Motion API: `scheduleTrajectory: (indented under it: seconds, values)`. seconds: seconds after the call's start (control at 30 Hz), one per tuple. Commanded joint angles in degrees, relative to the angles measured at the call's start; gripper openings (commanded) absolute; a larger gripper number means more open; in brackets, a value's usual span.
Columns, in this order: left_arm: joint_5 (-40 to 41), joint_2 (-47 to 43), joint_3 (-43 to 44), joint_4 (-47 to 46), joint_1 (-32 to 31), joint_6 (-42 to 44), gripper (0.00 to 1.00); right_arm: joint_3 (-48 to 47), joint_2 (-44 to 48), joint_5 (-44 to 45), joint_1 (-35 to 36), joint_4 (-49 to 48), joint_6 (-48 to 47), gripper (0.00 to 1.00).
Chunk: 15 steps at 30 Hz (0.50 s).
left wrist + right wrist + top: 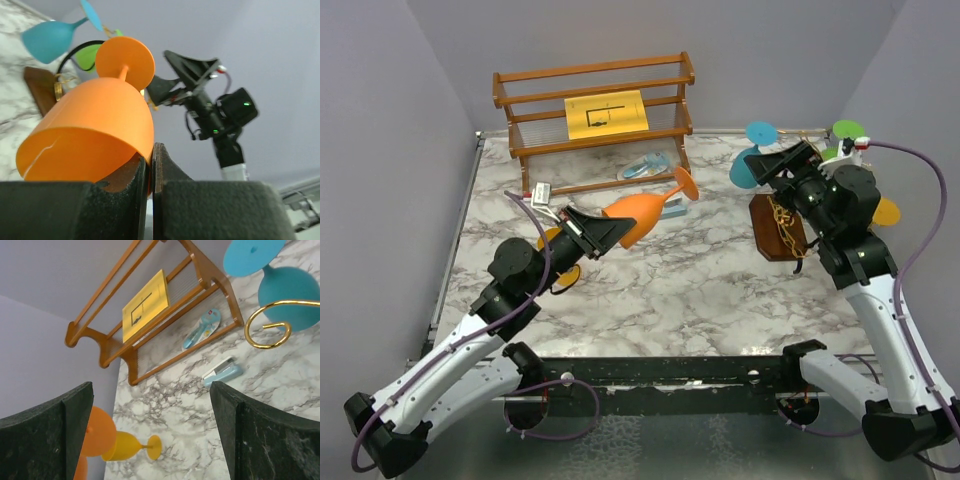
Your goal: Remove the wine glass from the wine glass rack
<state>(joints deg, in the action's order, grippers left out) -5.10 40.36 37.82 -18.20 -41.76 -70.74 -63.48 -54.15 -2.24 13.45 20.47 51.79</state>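
**Table**: glossy marble pattern, white with grey veins. It carries everything.

**Slatted wooden shelf**: orange-brown, with thin rails and curved end boards. It stands behind and left of the wine glass rack, at the back wall. A flat yellow sheet with a black line drawing leans on it.

**Wine glass rack**: dark-brown block base with curly gold wire rising from it. The right arm covers its far side in the top view.

**Right gripper**: hovers over the rack's far edge, among the wires. The wrist view shows two dark, rough pads spread wide with nothing between them.

**Left gripper**: well left of the rack. The jaws are pinched almost together on the bowl wall of the orange wine glass, one finger inside the bowl and one outside.

**Orange wine glass**: smooth, opaque, with a rounded bowl, short stem and flat round foot.
- It is off the rack and left of it, tipped on its side with the foot pointing away from the gripper.
- It is held clear of the marble.

**Teal glass**: same shape as the orange one, at the rack's far-left side, just beside a gold wire curl.

**Green glass**: behind the rack, mostly hidden by the right arm.

**Yellow glass**: lies on its side, far left of the rack, beside the left arm.

**Blue packet**: flat, on the shelf's lowest tier, behind-left of the rack.

**Stapler**: pale blue and white, far left of the rack.
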Motion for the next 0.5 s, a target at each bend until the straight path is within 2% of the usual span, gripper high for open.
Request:
scheduleTrajectory:
  seconds: [0.0,0.07,0.2,0.47]
  values:
    - [2.3,1.1,6.1,24.1,-0.3,9.3,0.0,-0.3,4.7,1.6,0.5,-4.9,-13.0,0.99]
    - [2.2,3.0,8.4,28.5,-0.3,10.9,0.0,1.8,7.5,-4.7,0.5,-10.5,-22.9,0.99]
    - [2.3,9.8,15.0,38.1,-0.3,15.4,0.0,4.7,12.2,-3.3,0.5,-13.1,-24.8,0.99]
    - [5.8,27.1,32.6,60.5,-0.2,26.3,0.0,7.2,15.2,1.2,0.5,-11.5,-27.3,0.99]
